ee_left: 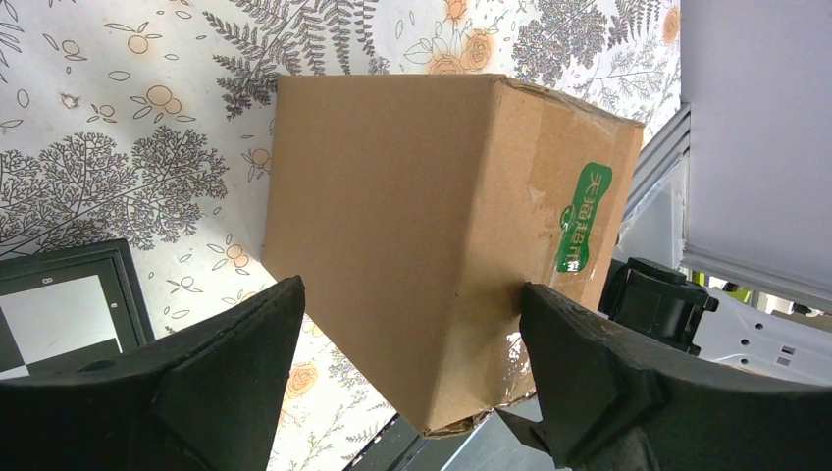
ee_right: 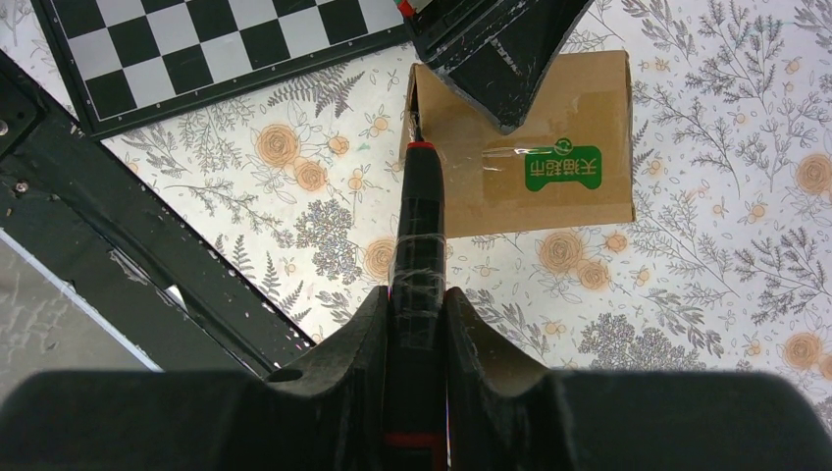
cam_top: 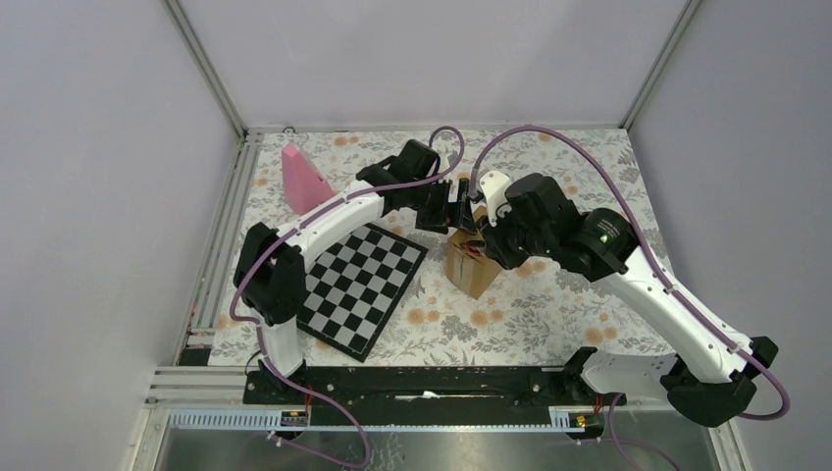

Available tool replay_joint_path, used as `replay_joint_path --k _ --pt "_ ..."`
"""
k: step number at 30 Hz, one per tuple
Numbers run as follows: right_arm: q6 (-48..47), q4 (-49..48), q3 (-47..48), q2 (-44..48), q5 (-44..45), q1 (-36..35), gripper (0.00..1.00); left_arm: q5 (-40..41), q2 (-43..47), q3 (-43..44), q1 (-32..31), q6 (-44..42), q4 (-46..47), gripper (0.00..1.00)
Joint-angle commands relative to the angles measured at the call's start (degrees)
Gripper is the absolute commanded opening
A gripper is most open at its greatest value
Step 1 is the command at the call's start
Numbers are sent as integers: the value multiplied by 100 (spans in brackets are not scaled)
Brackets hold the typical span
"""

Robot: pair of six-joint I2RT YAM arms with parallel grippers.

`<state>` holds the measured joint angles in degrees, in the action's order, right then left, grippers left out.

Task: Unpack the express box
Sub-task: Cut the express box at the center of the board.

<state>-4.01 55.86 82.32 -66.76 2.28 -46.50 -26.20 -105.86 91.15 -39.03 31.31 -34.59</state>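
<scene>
Near the middle of the floral worktop: small brown taped cardboard express box, braced between the wide-spread left gripper fingers, apparently for steadiness. The right gripper pinches a black pen-shaped cutter, tip at the taped seam, likely for slitting.

White left arm and right arm carry black joints and purple cables (1 green light, right wrist).

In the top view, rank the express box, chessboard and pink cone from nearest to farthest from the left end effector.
1. express box, straddled by the left end effector.
2. chessboard, on the near-left of it.
3. pink cone, farthest out to the left.
</scene>
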Motion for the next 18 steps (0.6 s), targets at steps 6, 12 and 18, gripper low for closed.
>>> replay_joint_path --k 6,12,18 --pt "58 80 -40 -113 93 -75 0 355 -265 37 36 -270 -373 85" --pt "76 -11 -195 -237 77 -126 0 287 -263 54 30 -206 -320 85" --pt "119 -22 63 -124 356 -143 0 400 -278 54 35 -253 -337 84"
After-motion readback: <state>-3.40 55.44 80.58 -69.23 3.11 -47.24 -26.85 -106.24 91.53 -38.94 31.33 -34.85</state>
